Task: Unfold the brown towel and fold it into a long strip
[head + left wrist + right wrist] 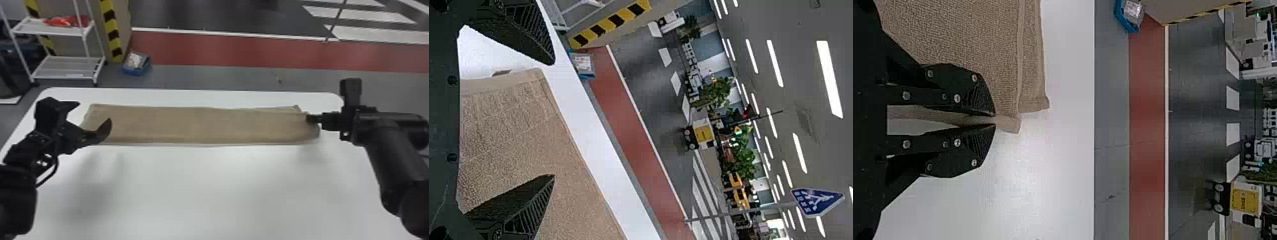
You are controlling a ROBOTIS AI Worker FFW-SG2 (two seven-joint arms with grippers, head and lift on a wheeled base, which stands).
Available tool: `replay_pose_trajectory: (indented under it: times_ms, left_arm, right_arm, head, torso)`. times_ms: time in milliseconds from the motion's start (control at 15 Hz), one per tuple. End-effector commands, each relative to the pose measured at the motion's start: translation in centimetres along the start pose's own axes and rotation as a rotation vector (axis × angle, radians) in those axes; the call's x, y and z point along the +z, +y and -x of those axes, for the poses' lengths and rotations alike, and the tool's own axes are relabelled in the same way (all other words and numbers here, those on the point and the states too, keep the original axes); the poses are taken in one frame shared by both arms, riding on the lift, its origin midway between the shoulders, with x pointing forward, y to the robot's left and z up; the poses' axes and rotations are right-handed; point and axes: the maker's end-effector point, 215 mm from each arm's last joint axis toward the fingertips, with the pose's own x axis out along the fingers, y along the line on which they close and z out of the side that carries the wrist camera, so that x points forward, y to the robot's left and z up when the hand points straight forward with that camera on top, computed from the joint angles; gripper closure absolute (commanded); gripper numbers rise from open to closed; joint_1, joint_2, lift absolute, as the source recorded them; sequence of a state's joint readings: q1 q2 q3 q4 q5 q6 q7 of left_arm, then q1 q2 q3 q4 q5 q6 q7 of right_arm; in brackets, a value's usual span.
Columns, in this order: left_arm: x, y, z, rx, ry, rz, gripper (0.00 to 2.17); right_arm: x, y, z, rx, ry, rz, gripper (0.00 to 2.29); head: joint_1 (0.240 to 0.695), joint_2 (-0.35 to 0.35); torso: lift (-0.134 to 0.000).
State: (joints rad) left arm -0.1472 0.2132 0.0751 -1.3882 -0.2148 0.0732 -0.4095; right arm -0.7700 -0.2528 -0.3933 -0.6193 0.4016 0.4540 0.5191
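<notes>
In the head view, our brown towel (198, 126) ran left to right, right end pinched by our right gripper (310, 118), left end near our spread left gripper (94, 112).

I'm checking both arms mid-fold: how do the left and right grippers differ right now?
The left gripper has its fingers spread wide with nothing between the tips; the right gripper is closed on the edge of the brown towel.
The left gripper is at the towel's left end, the right gripper at its right end.
Both are black with two fingers.
</notes>
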Motion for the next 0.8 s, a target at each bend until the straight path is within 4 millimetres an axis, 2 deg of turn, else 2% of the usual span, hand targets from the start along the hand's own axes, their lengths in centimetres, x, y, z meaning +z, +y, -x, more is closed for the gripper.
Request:
replay_pose_trajectory:
  times_ms: [0,200,400,467,600,667,733]
  left_arm:
    - [-0.1,0.0,0.0,-0.001,0.000,0.000,0.07]
    - [-0.1,-0.1,0.1,-0.002,-0.005,-0.004,0.07]
    - [-0.4,0.3,0.5,0.007,-0.003,-0.002,0.07]
    - [-0.8,0.5,0.8,0.013,0.000,0.002,0.07]
    - [-1.1,1.0,1.3,0.024,-0.002,0.002,0.07]
    - [-1.5,1.4,1.7,0.032,0.001,0.001,0.07]
    - [-1.5,1.3,1.7,0.031,0.000,0.000,0.07]
  right_arm:
    - [0.1,-0.1,0.0,-0.004,-0.003,0.003,0.97]
    - [0.9,-0.2,0.1,-0.004,-0.023,-0.005,1.08]
    - [3.3,1.2,0.1,0.014,-0.086,0.012,1.08]
    - [4.9,2.2,0.3,0.025,-0.142,0.037,1.08]
    - [9.4,5.2,1.6,0.097,-0.330,0.079,1.08]
    - [10.6,5.9,1.9,0.111,-0.369,0.082,1.08]
    - [11.5,5.6,1.7,0.083,-0.345,0.122,1.08]
  head:
    - [0.695,-0.132]
    - [0.695,-0.133]
    - [0.695,-0.132]
    - [0.695,-0.129]
    - [0.682,-0.107]
    - [0.675,-0.097]
    - [0.667,-0.086]
  torso:
    - [-0.123]
    - [-0.123]
    - [-0.123]
    - [-0.123]
    - [-0.123]
    - [-0.123]
    - [-0.123]
